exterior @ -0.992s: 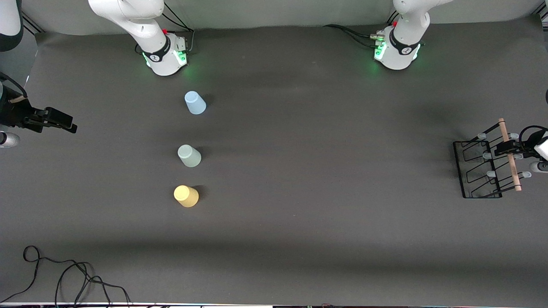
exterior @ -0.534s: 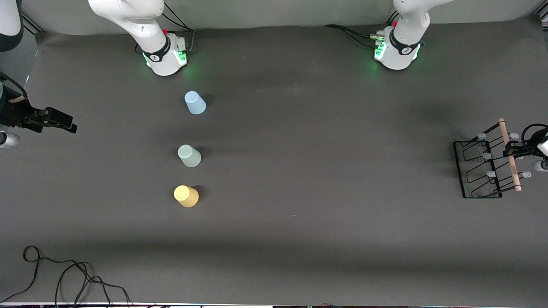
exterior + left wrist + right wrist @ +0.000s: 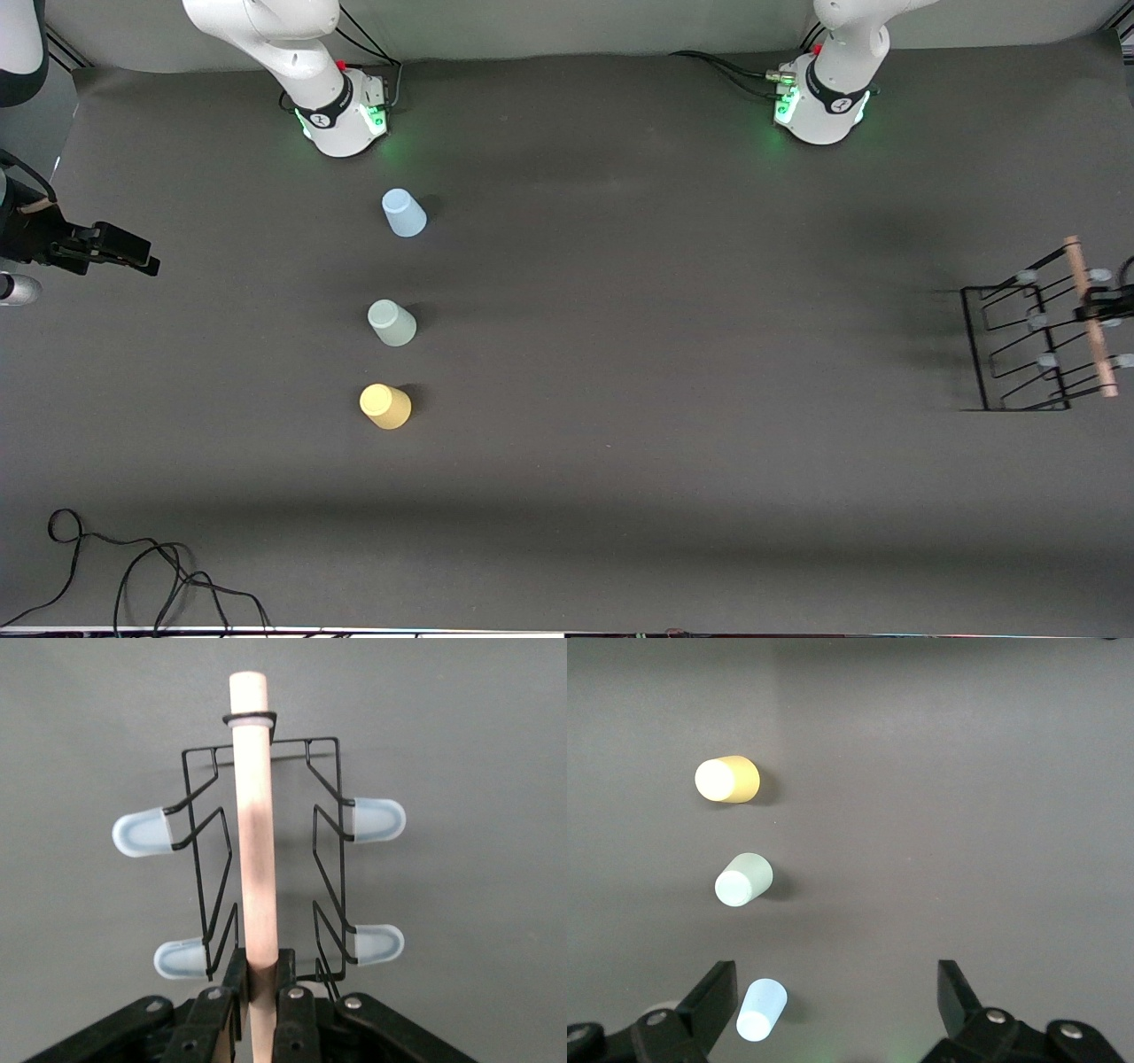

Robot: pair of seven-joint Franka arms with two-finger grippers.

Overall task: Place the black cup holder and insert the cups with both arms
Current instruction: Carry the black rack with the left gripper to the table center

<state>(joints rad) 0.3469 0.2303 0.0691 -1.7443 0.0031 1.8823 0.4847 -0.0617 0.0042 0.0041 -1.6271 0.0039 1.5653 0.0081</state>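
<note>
The black cup holder [image 3: 1019, 354] hangs at the left arm's end of the table. My left gripper [image 3: 1107, 310] is shut on its wooden rod handle [image 3: 1088, 310] and holds it just above the mat. In the left wrist view the rod [image 3: 252, 833] sits between my left gripper's [image 3: 260, 979] fingers, with pale-tipped pegs [image 3: 376, 818] on both sides. The light blue cup [image 3: 404, 213], pale green cup [image 3: 392, 322] and yellow cup [image 3: 385, 407] stand upside down in a row near the right arm's base. My right gripper [image 3: 133, 254] waits open and empty; its wrist view [image 3: 837, 988] shows all three cups below.
A loose black cable [image 3: 133, 567] lies at the near corner at the right arm's end. The green-lit arm bases [image 3: 341, 115] [image 3: 824, 106] stand along the back edge. The dark mat [image 3: 664, 354] stretches between the cups and the holder.
My left gripper has lifted the cup holder by its handle and carried it a little toward the left arm's end of the table. The cups and the right arm have not moved.
</note>
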